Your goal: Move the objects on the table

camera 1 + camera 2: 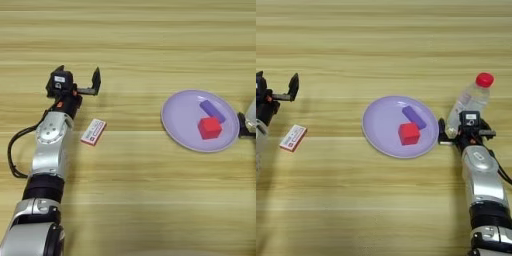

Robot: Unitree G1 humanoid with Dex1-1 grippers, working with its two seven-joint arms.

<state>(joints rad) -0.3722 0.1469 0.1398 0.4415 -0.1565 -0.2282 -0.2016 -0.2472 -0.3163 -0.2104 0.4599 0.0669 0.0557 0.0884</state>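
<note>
Here, left gripper [78,75] fingers apart beyond packet [93,132], right gripper [463,131] fingers open at bottle [470,102] beside plate [376,131] rim

Robot test bench: toy blocks staged on a bare wooden table [130,40].

The right gripper [458,131] sits mostly off the left eye view's right edge; there only a sliver of it and of the clear plastic bottle [468,102] shows. Its fingers are largely cut off by that edge. The print on the small white-and-red packet [93,132] is too small to read. The left gripper [78,76] is clipped by the right eye view's left edge.
</note>
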